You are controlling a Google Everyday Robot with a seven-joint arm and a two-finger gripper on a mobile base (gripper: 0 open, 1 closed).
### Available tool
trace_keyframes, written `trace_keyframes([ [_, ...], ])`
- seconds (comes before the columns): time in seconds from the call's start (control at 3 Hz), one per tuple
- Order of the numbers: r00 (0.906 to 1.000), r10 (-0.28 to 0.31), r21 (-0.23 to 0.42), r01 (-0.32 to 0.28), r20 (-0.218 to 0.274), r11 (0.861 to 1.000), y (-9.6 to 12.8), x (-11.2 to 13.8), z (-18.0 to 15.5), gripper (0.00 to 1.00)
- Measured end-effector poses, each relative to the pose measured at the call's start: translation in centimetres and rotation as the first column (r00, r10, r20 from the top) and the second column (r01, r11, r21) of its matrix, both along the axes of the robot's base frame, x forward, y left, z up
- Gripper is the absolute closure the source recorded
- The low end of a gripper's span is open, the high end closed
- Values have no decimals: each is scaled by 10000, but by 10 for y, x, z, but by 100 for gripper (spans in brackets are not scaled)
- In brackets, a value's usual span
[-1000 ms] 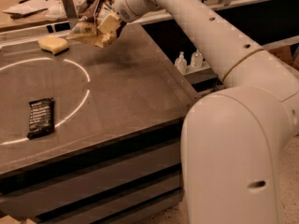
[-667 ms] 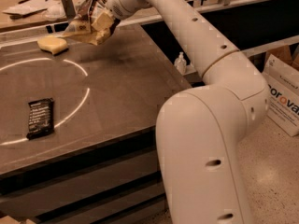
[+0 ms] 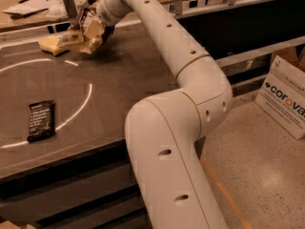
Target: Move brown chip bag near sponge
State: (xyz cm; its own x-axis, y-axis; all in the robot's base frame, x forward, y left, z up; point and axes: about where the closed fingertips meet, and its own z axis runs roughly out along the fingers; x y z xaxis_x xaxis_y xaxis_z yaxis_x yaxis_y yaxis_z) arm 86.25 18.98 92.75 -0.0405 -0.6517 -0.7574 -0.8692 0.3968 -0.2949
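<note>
On my feed the arm [image 3: 176,128] fills the middle of the view. Its thick lower link rises from the bottom edge, bends at a bulky elbow on the right, and from there a long slimmer link slants up and to the left across the counter [image 3: 124,80]. The wrist sits near the far left corner of the counter and tips downward, so the gripper [image 3: 88,38] points at the surface and hangs low over it.

As far as I can make out, the jaws are opening around the brown chip bag [image 3: 86,22]. The bag shows as a crumpled dark-and-tan bunch tucked against the wrist, and it covers much of the fingers. I cannot tell whether the bag's lower edge touches the counter.

The sponge [image 3: 53,44], a pale yellow block, lies flat on the counter just beside the gripper, on its side toward the left of the view. From this angle I cannot tell whether they touch.

A white ring of reflected light curves over the left half of the counter, with a black bar wrapper [image 3: 41,120] lying flat inside it, well apart from the gripper. On the floor at the right edge leans a white cardboard box [image 3: 285,99] with dark lettering.
</note>
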Motion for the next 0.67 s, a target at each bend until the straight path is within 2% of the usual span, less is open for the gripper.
trace_keyframes([
  [0.33, 9984, 10, -456, -36, -574, 9990, 14, -4, -22, 56],
  [0.67, 9963, 20, -431, -57, -861, 9991, 22, -7, -28, 33],
])
